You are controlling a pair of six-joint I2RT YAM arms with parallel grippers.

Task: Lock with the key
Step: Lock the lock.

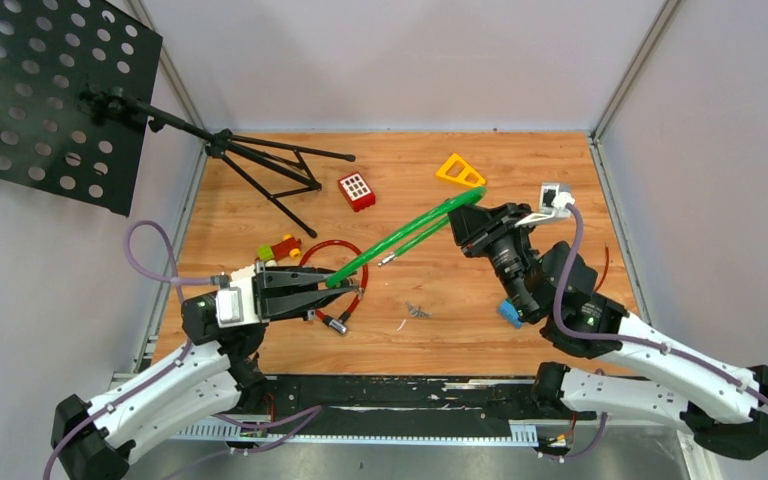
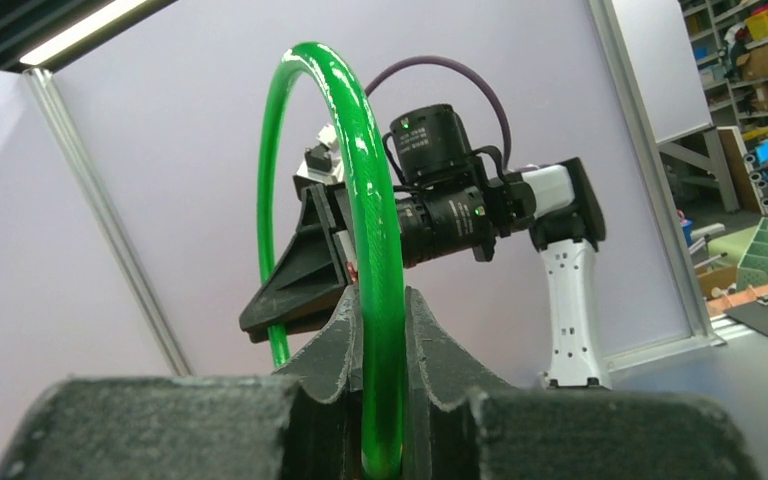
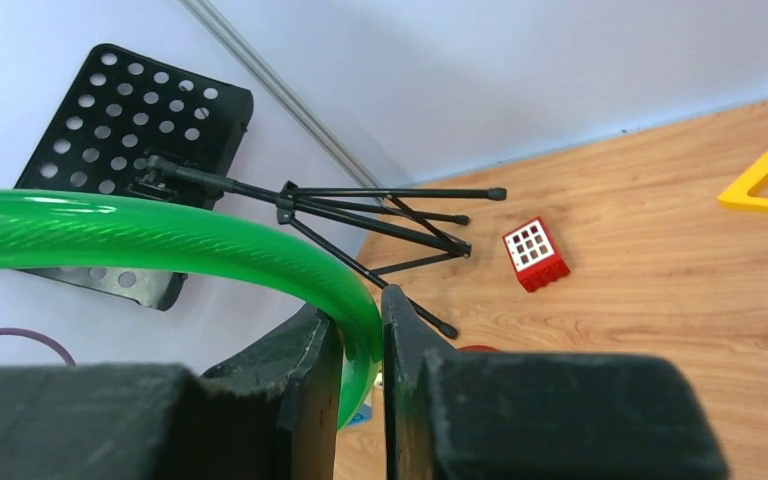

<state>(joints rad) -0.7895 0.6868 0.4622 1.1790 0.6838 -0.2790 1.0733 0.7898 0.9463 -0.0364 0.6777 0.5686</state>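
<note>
A green cable lock [image 1: 410, 230] hangs in the air between my two grippers as a long loop. My left gripper [image 1: 338, 282] is shut on its near end; in the left wrist view the cable [image 2: 375, 250] runs up between the fingers [image 2: 332, 345]. My right gripper [image 1: 465, 215] is shut on the far bend, and the cable [image 3: 160, 235] curves out of it to the left in the right wrist view. One metal-tipped end [image 1: 386, 261] hangs free. A small bunch of keys [image 1: 418, 311] lies on the table between the arms. A red cable lock [image 1: 345, 255] lies under the left gripper.
A black music stand [image 1: 50, 100] lies tipped at the back left, its legs [image 1: 280, 175] on the table. A red block [image 1: 356, 191], a yellow triangle [image 1: 459, 172], coloured bricks [image 1: 278, 248] and a blue piece [image 1: 509, 313] lie around.
</note>
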